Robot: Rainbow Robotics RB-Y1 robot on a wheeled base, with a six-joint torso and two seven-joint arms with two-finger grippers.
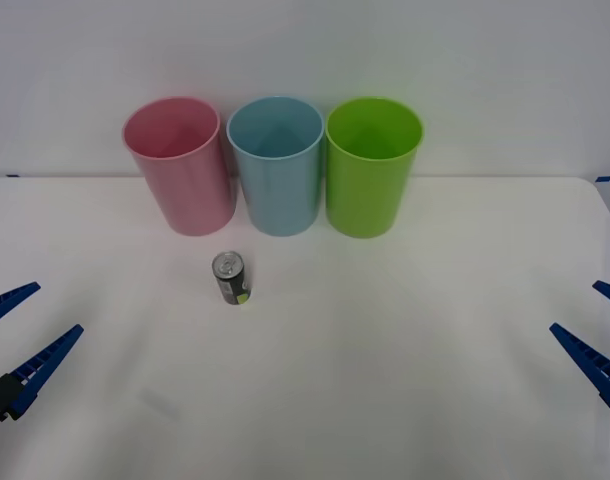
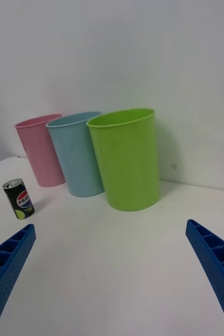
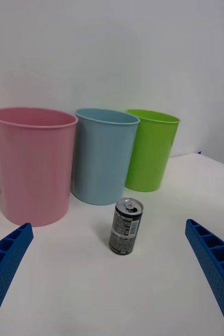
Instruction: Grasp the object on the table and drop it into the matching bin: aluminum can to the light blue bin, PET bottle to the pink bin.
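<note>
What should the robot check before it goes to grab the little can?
1. Can standing upright on the table: ok.
2. Nothing touching or crowding the can: ok.
3. Left gripper open and empty, raised at the table's left edge: ok.
4. Right gripper open, waiting at the right edge: ok.
5. Light blue bin upright between the pink bin and green bin: ok.
6. Blue bin empty to the bottom: cannot tell.

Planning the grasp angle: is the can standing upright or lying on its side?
Upright. The aluminum can stands on its base on the table, its silver pull-tab top facing up, in front of the bins.
</note>
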